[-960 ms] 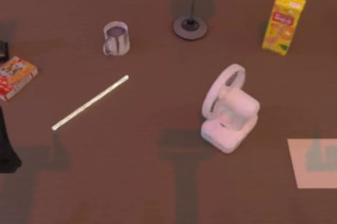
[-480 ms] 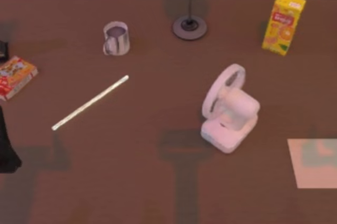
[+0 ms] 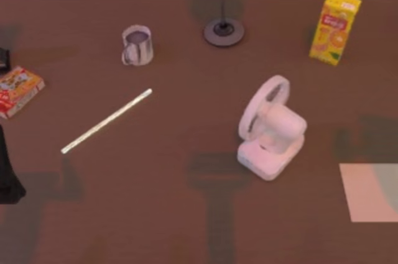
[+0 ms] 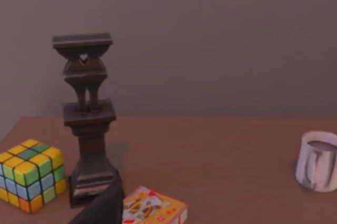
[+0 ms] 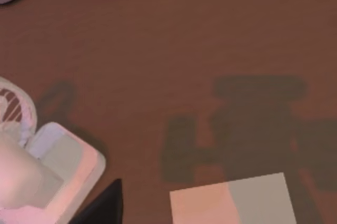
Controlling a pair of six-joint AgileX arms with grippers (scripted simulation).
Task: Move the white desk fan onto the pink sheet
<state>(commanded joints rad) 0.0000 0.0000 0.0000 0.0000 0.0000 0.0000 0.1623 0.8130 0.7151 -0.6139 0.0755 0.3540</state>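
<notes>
Right gripper out of the top view, grip state cannot be told. Left arm (image 3: 9,177) parked far left of the white desk fan (image 3: 271,128). Fan upright, left of the pink sheet (image 3: 368,192), apart from it.

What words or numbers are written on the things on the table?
Yellow juice carton: printing and an orange picture, too blurred to read.
Orange-and-white flat box: printing too blurred to read.
Thin white stick: no marks I can make out.
White desk fan, pink sheet, grey mug: no writing.
</notes>
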